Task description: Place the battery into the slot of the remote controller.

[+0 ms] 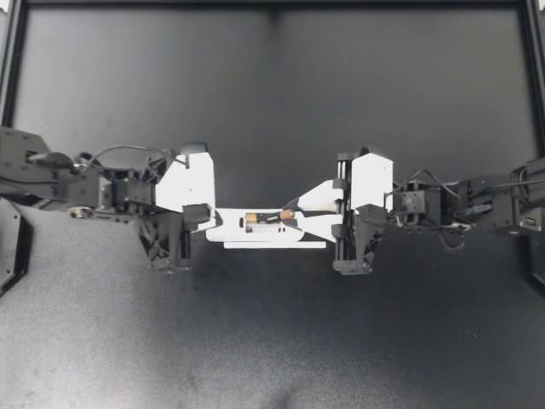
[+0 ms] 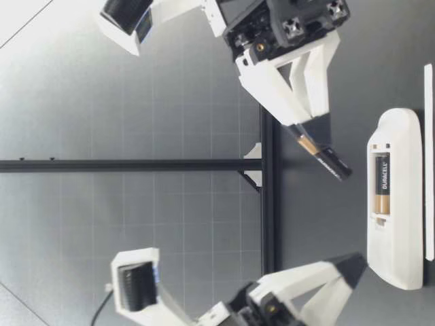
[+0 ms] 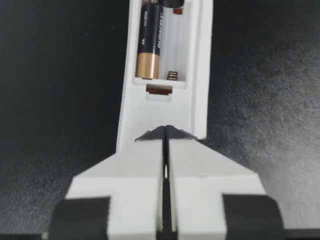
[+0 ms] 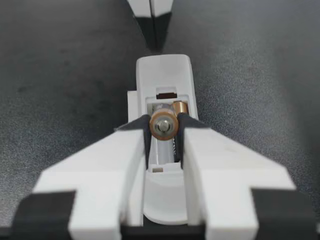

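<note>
Right gripper [image 1: 294, 214] is clamped on the battery [image 1: 287, 213], one finger on each side, just right of centre in the top view; from the right wrist camera that battery [image 4: 164, 125] sits end-on between the fingers [image 4: 125, 160], copper end toward the lens. In the low view the battery [image 2: 325, 157] is tilted with its dark end lowest; it hangs above the remote [image 2: 394, 204] with a clear gap, so they're not touching.

In the top view the remote [image 1: 247, 232] lies flat on the table [image 1: 272, 341] around mid-frame, lengthwise between the two arms, with its slot [image 3: 162, 45] facing up and open; a second battery [image 3: 149, 42] lies in one bay, and the bay beside it shows its spring [image 3: 171, 76]. The held battery is over the end of the slot nearer the right arm.

Left gripper [image 1: 209, 221] comes in from the left of the frame; its fingers are pressed together with nothing between them, and the tips sit at the remote's left end; whether they actually bear on it I can't tell. The left wrist camera shows the same thing, tips together right over the remote's near end.

Also a thin white strip [image 1: 274, 245] lies just below the remote in the top view, right alongside it; touching or not, can't tell.
</note>
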Controlling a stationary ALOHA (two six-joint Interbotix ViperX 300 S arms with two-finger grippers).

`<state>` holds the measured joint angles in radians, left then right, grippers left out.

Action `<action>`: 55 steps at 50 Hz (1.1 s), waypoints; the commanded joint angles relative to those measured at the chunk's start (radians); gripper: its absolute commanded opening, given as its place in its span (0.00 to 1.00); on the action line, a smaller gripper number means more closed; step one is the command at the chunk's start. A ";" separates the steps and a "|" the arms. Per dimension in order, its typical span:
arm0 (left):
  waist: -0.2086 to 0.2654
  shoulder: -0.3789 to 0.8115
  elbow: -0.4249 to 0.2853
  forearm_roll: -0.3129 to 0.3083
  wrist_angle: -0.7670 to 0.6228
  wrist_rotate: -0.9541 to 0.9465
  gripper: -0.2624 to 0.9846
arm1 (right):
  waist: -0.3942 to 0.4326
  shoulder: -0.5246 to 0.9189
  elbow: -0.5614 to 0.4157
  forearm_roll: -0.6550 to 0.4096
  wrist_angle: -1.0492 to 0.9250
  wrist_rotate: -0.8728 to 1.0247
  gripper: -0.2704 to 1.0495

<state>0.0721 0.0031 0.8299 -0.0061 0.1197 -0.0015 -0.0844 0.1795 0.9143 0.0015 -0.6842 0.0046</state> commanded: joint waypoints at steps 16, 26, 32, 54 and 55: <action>0.005 0.021 0.000 -0.005 -0.058 -0.009 0.07 | -0.008 0.037 -0.060 -0.002 0.032 0.002 0.26; 0.005 0.025 0.020 -0.017 -0.058 -0.009 0.07 | -0.008 0.054 -0.091 -0.006 0.104 0.000 0.26; 0.005 0.026 0.020 -0.020 -0.058 -0.009 0.07 | -0.008 0.055 -0.095 -0.008 0.120 0.000 0.26; 0.005 0.032 0.020 -0.020 -0.058 -0.009 0.07 | -0.006 0.067 -0.127 -0.012 0.229 -0.002 0.26; 0.005 0.032 0.020 -0.020 -0.058 -0.009 0.07 | -0.008 0.067 -0.129 -0.012 0.233 -0.002 0.26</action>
<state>0.0736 0.0399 0.8544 -0.0261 0.0598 -0.0092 -0.0859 0.2592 0.8053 -0.0077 -0.4602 0.0046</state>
